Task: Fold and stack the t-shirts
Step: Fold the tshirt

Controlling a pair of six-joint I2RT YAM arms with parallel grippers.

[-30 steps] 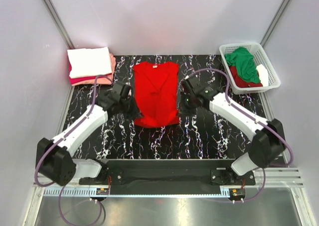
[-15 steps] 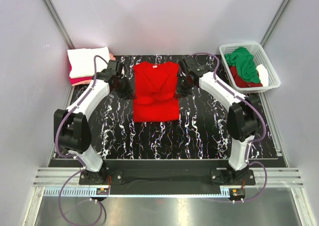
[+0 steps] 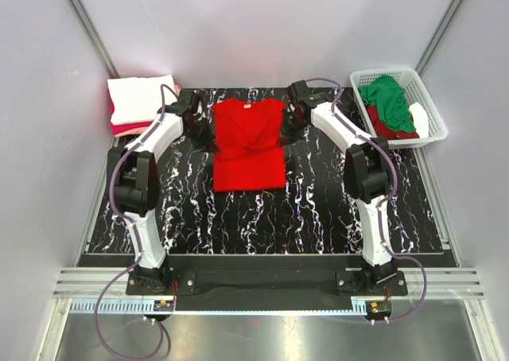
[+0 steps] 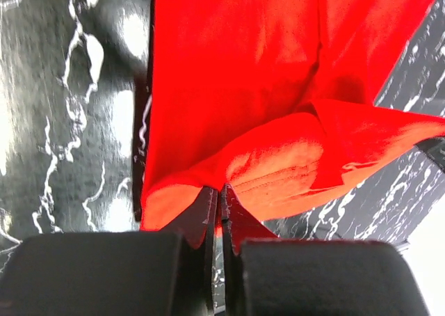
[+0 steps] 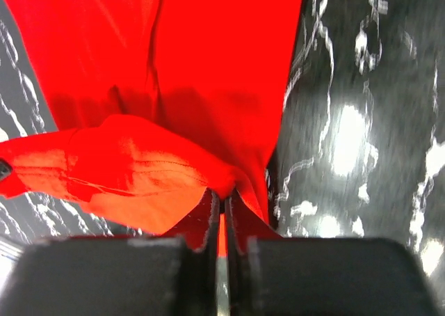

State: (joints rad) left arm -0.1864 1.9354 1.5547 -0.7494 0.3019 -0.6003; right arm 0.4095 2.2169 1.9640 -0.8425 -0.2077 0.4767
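Note:
A bright red t-shirt (image 3: 249,142) lies mid-table, its lower part folded up over the body. My left gripper (image 3: 208,142) is shut on the folded hem at the shirt's left edge; the left wrist view shows the red cloth (image 4: 278,121) pinched between the closed fingers (image 4: 205,218). My right gripper (image 3: 284,138) is shut on the hem at the right edge; the right wrist view shows the red cloth (image 5: 174,121) clamped at its fingertips (image 5: 236,222). Folded white and pink t-shirts (image 3: 141,102) are stacked at the back left.
A white lattice basket (image 3: 421,87) at the back right holds green (image 3: 390,102) and dark red (image 3: 386,129) shirts. The table (image 3: 334,210) is black marbled. Grey walls stand close on both sides and behind.
Both grippers carried the shirt's bottom hem away from the near edge toward the collar, folding the lower part over the body. The arms now reach far out.

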